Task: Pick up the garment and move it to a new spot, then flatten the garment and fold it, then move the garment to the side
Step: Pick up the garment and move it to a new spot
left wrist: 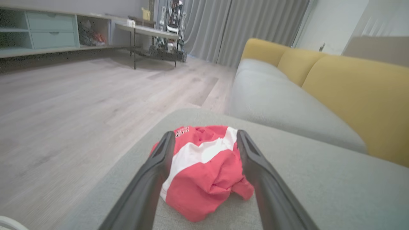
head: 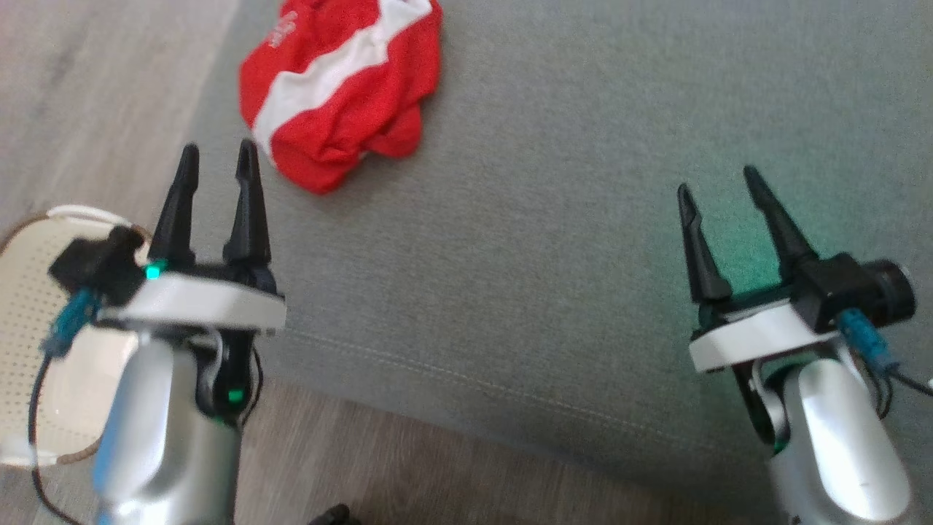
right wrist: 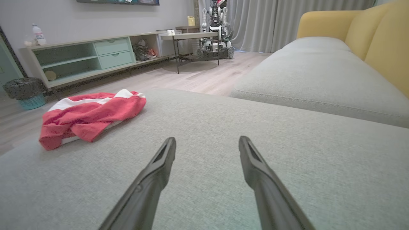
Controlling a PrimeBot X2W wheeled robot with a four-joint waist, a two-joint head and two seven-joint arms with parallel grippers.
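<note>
The garment (head: pixel 339 80), red with a broad white stripe, is lying crumpled in a loose heap on the grey sofa seat (head: pixel 547 219), close to the seat's left edge where the cushion is meeting the wooden floor (head: pixel 87 87); small white lettering is showing on its far end. The left gripper (head: pixel 219 148) is hovering just short of the heap's near edge with its two dark fingers standing wide apart and holding nothing; in the left wrist view the garment is showing between those fingers and beyond their tips, and no finger is touching the cloth. The right gripper (head: pixel 716 181) is hanging over bare grey cushion well apart from the garment, its jaws likewise spread wide and gripping nothing; in the right wrist view the heap is lying off to the left of its fingers. A pale perforated basket (head: pixel 29 321) is sitting on the floor beside the left forearm. Yellow back cushions (left wrist: pixel 351 89) are running along the far side of the sofa; a long low cabinet (right wrist: pixel 83 54) with pale green drawers is standing against the wall across the room, with a dark-lined bin (right wrist: pixel 25 92) at its left end; a dark-legged table (right wrist: pixel 188 35) is standing near grey curtains (left wrist: pixel 243 28), and another wheeled robot (right wrist: pixel 217 28) is standing just behind it.
</note>
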